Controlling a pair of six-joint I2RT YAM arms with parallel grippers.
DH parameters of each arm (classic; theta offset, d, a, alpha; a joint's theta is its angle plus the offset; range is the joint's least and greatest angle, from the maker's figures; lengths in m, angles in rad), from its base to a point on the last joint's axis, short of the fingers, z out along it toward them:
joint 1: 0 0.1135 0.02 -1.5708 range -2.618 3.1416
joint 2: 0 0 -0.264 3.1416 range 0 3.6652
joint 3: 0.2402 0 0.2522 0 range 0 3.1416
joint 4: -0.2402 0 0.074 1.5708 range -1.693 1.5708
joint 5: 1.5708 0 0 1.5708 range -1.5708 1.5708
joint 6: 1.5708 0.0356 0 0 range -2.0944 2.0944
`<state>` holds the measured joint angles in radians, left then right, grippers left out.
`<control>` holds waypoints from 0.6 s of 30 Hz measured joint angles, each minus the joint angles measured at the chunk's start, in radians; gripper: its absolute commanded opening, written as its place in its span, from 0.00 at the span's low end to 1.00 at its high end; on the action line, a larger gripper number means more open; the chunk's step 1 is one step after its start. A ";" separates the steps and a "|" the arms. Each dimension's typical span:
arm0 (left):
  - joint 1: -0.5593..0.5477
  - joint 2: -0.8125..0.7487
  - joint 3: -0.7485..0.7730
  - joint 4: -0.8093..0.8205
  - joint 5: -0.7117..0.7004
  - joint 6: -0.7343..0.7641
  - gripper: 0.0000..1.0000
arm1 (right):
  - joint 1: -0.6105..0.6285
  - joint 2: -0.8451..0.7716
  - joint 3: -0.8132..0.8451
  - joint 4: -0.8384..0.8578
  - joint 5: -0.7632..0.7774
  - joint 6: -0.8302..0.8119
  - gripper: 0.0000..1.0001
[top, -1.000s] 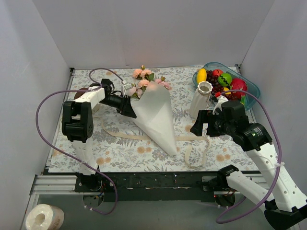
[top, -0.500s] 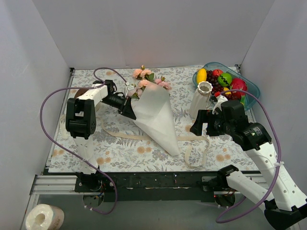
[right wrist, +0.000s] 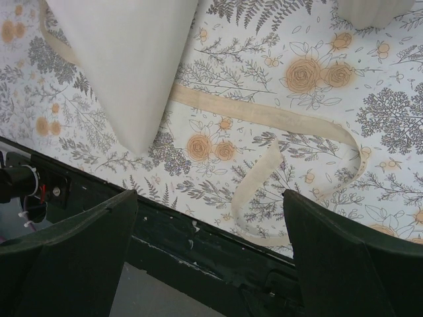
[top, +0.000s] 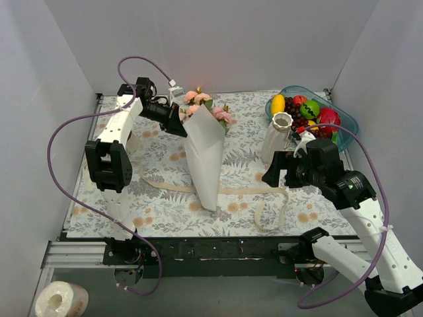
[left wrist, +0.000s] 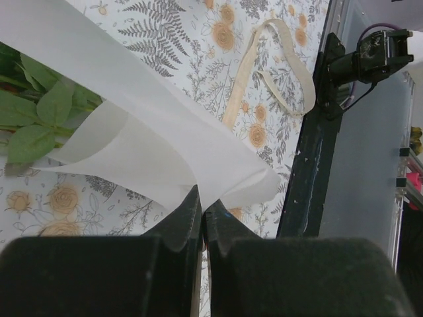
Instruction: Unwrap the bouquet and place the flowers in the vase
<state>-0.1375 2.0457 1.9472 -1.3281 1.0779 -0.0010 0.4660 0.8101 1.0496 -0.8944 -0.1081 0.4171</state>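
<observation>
Bouquet sits left of centre on the floral cloth. Its long axis runs far to near, with the flowers at the far end and the cone tip on the cloth toward the near edge. The cream ribbon lies loose beneath the cone, trailing right.

We find the left gripper at the cone's upper left rim, fingers together, pinching one edge of the paper. Leaves show inside the opened fold.

The right gripper hangs right of the cone above the ribbon, fingers wide apart and holding nothing. The vase stands upright just beyond it, with the fruit bowl past that.

We judge the right arm nearer the vase, the left nearer the stems. There is bare cloth left of the cone for peeling, but the side wall stands close there.
</observation>
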 measured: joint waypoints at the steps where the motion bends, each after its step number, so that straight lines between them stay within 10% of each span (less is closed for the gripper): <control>1: 0.000 -0.003 0.021 -0.004 -0.011 -0.014 0.00 | 0.000 -0.005 0.000 0.000 0.000 0.000 0.98; 10: -0.014 -0.041 0.196 -0.013 -0.074 -0.152 0.10 | 0.000 -0.032 0.000 0.000 -0.008 0.004 0.98; 18: -0.233 -0.073 0.214 -0.007 -0.179 -0.233 0.44 | 0.000 -0.051 0.000 -0.003 -0.007 0.006 0.98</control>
<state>-0.3702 1.9728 2.1609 -1.3354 0.8993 -0.2337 0.4660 0.7593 1.0496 -0.8974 -0.1154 0.4236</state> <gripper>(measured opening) 0.370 0.982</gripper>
